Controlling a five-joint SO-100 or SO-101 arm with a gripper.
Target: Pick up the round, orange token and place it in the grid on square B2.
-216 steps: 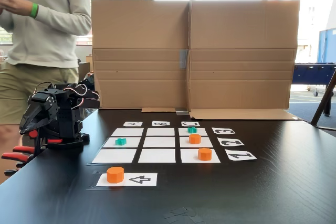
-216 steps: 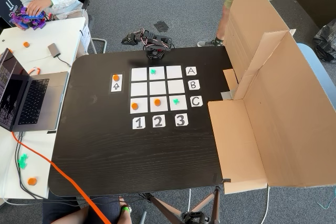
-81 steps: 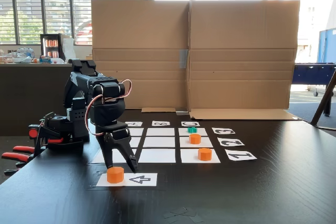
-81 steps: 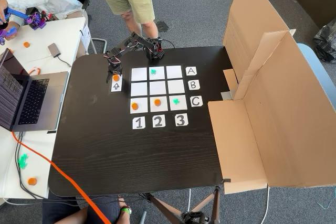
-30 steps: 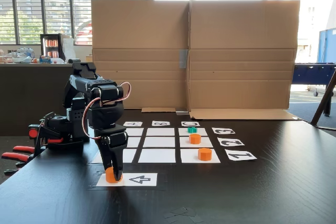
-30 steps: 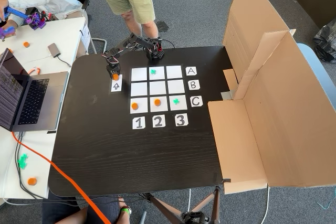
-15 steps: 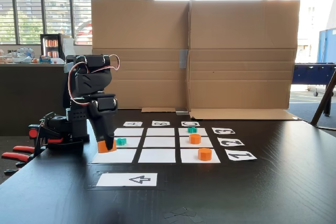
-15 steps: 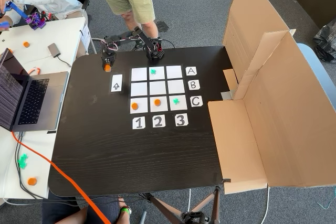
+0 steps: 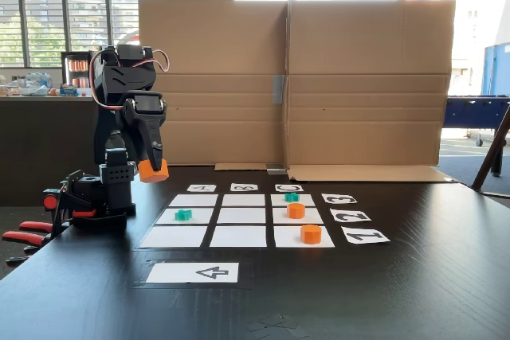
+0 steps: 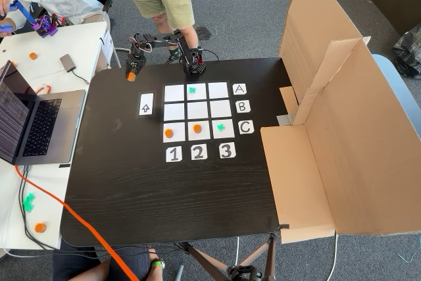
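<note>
In the side view the black arm stands at the left. Its gripper (image 9: 151,166) (image 10: 131,74) is high up in the air and squeezes the round, orange token (image 9: 153,170) (image 10: 131,77) between its fingers. The token hangs well above the black table (image 9: 414,276) (image 10: 158,189), off to the left of the grid (image 9: 239,236) (image 10: 175,111).

Lower down lies the white arrow card (image 9: 193,272) (image 10: 146,104), with nothing on it. Next comes the grid of nine white squares. A teal token (image 9: 183,215) (image 10: 192,89) sits on a left square in the side view. Square B2 (image 9: 241,216) (image 10: 197,110), the middle one, is bare. Further right, two more orange tokens (image 9: 296,210) (image 10: 197,128) and another teal token (image 9: 292,197) (image 10: 221,127) sit on the grid. Behind stands a big cardboard wall (image 9: 295,77) (image 10: 342,129).
</note>
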